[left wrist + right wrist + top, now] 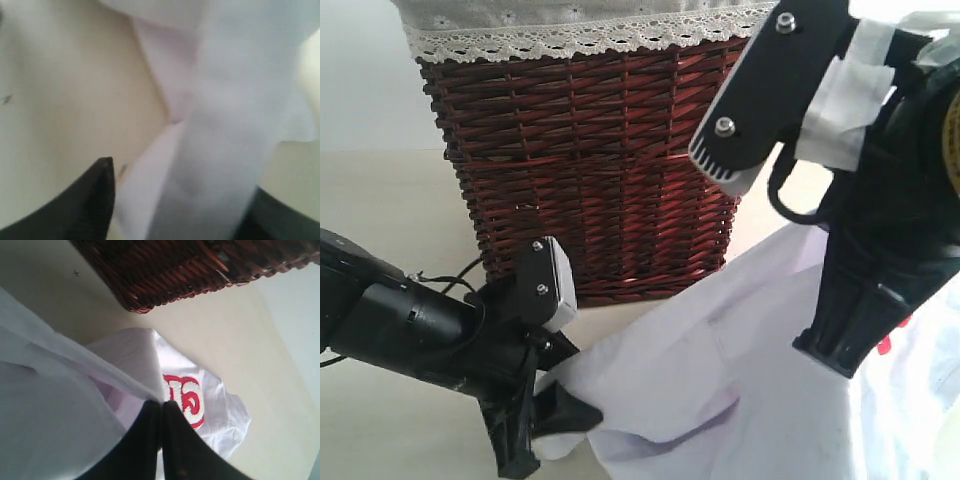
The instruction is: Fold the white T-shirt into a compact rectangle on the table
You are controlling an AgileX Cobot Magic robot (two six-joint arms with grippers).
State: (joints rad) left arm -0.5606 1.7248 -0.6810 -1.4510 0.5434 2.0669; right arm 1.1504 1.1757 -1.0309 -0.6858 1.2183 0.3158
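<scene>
1 white T-shirt, heaped on the surface before the wicker basket, clear of the far edge, partly lifted. Right claw: pinched shut on a fold. Left claw: part-open around a corner, grip not discernible. Corner to be clamped fully, then cloth drawn taut evenly.

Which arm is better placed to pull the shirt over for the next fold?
Right. The right claw is pinched shut on the white T-shirt, holding it raised above the table; the left claw sits low at a corner, its grip unclear.
</scene>
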